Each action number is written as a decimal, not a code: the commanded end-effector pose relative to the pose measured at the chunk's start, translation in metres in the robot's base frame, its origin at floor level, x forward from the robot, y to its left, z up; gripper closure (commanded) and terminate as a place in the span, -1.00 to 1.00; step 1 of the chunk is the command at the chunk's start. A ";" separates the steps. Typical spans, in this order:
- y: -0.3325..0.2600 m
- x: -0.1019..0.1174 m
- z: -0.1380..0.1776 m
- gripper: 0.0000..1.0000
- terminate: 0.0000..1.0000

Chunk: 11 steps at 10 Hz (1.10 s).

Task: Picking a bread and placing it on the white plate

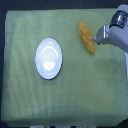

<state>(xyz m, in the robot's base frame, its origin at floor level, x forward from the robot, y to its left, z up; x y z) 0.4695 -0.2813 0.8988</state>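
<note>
The bread [86, 36] is a long golden-orange loaf lying on the green cloth at the upper right of the exterior view, tilted slightly. The white plate [49, 58] is oval and glossy, resting left of centre with nothing on it. My gripper [98, 38] comes in from the exterior view's right, its tip right next to the bread's right side. The picture is too blurred to tell whether the fingers are open or shut, or whether they touch the loaf.
A pale green cloth [30, 105] covers the whole table. Its dark edges show at the top and the left border of the view.
</note>
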 end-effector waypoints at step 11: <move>0.080 0.075 -0.051 -1.00 -1.00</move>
<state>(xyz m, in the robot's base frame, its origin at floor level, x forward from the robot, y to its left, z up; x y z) 0.5061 -0.2467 0.8846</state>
